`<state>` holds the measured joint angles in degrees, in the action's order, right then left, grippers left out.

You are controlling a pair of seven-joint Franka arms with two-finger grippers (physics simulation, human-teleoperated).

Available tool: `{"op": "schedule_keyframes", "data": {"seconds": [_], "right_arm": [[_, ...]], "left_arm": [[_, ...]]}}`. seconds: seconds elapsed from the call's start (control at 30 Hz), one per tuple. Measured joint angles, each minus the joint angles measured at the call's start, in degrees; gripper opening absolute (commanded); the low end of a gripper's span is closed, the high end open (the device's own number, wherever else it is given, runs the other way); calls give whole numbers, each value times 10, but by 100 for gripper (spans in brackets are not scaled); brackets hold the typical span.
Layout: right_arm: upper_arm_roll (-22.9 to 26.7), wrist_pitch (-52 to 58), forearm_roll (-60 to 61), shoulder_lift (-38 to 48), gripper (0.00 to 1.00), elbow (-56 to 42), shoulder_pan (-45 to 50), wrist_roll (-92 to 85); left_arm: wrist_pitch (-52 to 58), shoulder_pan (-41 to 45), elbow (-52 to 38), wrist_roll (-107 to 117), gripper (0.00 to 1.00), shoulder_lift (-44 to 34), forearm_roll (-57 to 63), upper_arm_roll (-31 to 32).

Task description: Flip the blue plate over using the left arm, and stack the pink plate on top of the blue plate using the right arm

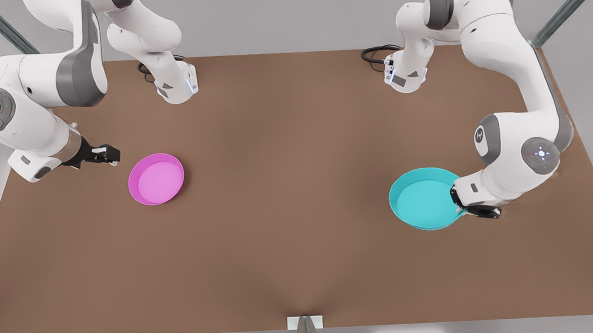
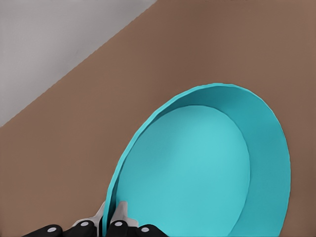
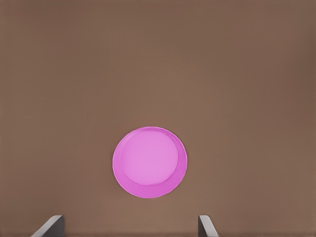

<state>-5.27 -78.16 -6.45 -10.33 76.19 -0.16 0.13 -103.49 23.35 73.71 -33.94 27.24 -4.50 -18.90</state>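
You're at the flip: left pincer (image 1: 459,203) pinches the blue plate (image 1: 423,199) rim, so lift and rotate next; right pincer (image 1: 107,154) waits wide by the pink plate (image 1: 156,179).

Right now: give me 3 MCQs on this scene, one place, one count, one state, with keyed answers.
1. Where is the pink plate in the front view?
A. left half
B. right half
C. on the blue plate

2. How many plates are on the table?
A. one
B. two
C. three

3. The left gripper's jaws are:
A. wide open above the table
B. shut on the blue plate's rim
C. shut on the pink plate

Answers:
1 A: the pink plate lies near the open right gripper.
2 B: pink and the blue plate on the table.
3 B: the left gripper pinches the rim.
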Motion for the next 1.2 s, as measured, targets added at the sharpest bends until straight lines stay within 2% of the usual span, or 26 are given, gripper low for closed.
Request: {"op": "schedule_keyframes", "data": {"seconds": [0.03, 0.07, 0.17, 0.2, 0.3, 0.47, 0.6, 0.73, 0.93, 1.2], "right_arm": [[0, 0, 0, 0, 100, 0, -2, 0], [0, 0, 0, 0, 100, 0, -2, 0], [0, 0, 0, -1, 100, 0, -2, -1], [0, 0, 0, -2, 100, -1, -1, -1], [0, 0, 0, -4, 100, 0, 0, -1], [0, 0, 1, -5, 100, -1, -1, -1], [0, 0, 3, -5, 100, 0, -2, -1], [0, 0, 3, -5, 100, 1, -2, -2], [0, 1, 7, -5, 100, 3, -3, -2], [0, 3, 28, -14, 100, 4, -15, -2]], "left_arm": [[5, 34, -23, 33, 21, 14, 25, -9], [7, 93, -35, 63, 21, 30, 49, -59], [-1, 322, -44, 147, 21, 104, 92, -281], [-4, 379, -46, 176, 21, 130, 101, -325], [-7, 490, -60, 264, 21, 202, 148, -390], [-15, 584, -60, 449, 21, 296, 316, -383], [-33, 596, -25, 648, 21, 357, 488, -328], [-38, 598, -18, 840, 21, 394, 585, -305], [-41, 598, -2, 1079, 21, 403, 642, -245], [-31, 615, 44, 1306, 21, 412, 698, -201]]}}
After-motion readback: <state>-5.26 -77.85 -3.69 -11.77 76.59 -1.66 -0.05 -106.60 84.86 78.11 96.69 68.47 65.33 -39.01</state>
